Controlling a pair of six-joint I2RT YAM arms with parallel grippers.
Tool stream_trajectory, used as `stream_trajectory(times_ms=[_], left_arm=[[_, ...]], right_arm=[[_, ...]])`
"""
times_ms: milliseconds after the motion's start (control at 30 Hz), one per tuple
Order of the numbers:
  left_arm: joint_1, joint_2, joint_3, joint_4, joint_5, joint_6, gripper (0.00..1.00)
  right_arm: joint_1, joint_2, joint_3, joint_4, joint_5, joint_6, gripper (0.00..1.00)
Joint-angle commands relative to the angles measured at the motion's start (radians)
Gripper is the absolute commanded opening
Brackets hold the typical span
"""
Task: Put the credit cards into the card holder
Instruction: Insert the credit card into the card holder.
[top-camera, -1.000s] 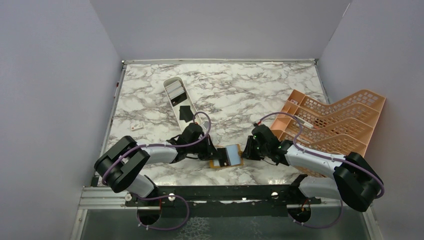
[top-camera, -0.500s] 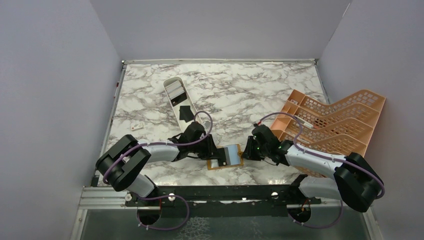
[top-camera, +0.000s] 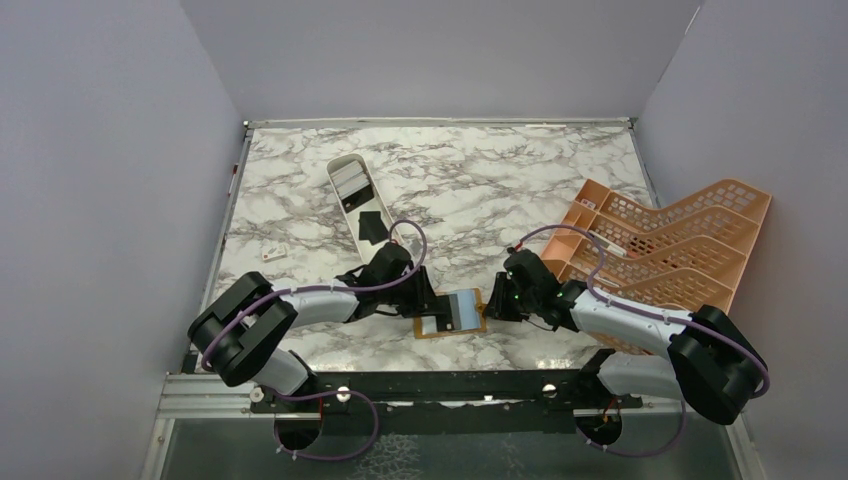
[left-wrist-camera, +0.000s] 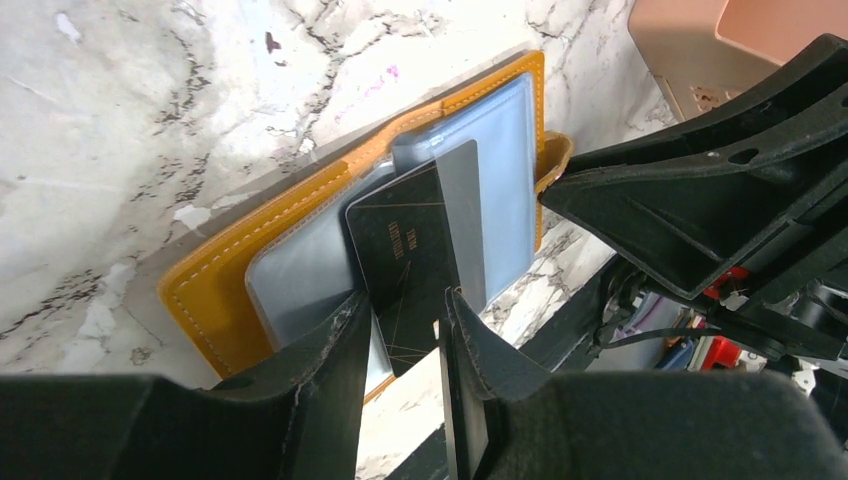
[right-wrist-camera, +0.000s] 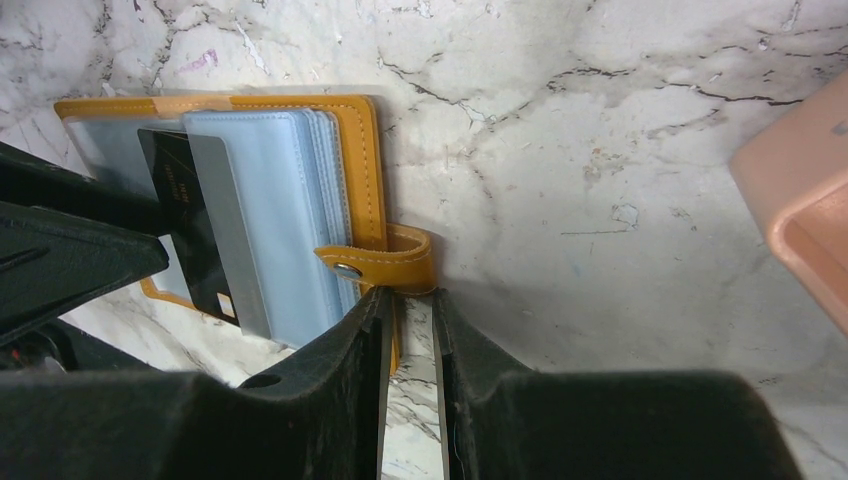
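The card holder (top-camera: 450, 312) lies open near the table's front edge, orange with clear sleeves (left-wrist-camera: 215, 290) (right-wrist-camera: 360, 150). A black credit card (left-wrist-camera: 410, 250) (right-wrist-camera: 185, 215) sits partly inside a sleeve, its near end sticking out. My left gripper (top-camera: 428, 305) (left-wrist-camera: 405, 295) is open, its fingers astride that near end with a gap showing. My right gripper (top-camera: 492, 305) (right-wrist-camera: 408, 292) is shut on the holder's strap tab (right-wrist-camera: 390, 262) at the right edge. More credit cards, grey ones (top-camera: 350, 178) and a black one (top-camera: 372, 228), lie in the white tray.
The long white oval tray (top-camera: 335, 165) stands at the back left. A large orange lattice rack (top-camera: 660, 245) fills the right side, close to my right arm. A small white item (top-camera: 273, 253) lies near the left edge.
My left gripper's jaws have parted and let go of the black card, which stays in the sleeve. The right gripper has not moved.
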Motion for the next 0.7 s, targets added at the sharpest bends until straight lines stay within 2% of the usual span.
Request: stream_trajectory(times_ms=[0,400,433,500,533,667], left_arm=[[-0.021,-0.012,0.039,0.007,-0.019,0.004,0.34],[-0.066,0.037,0.071,0.047,-0.009,-0.019,0.33],[-0.068,0.041,0.074,0.043,-0.012,-0.019,0.30],[-0.068,0.045,0.069,0.035,-0.025,-0.015,0.15],[-0.068,0.045,0.068,0.024,-0.033,-0.010,0.11],[-0.068,0.044,0.064,-0.008,-0.072,0.000,0.05]], right_arm=[[0.006,0.008,-0.005,-0.018,-0.025,-0.015,0.27],[0.007,0.015,-0.007,-0.010,-0.028,-0.015,0.27],[0.006,0.016,-0.006,-0.012,-0.028,-0.015,0.27],[0.006,0.016,-0.004,-0.014,-0.025,-0.016,0.27],[0.006,0.015,-0.003,-0.017,-0.023,-0.016,0.27],[0.007,0.011,-0.007,-0.018,-0.022,-0.016,0.27]])
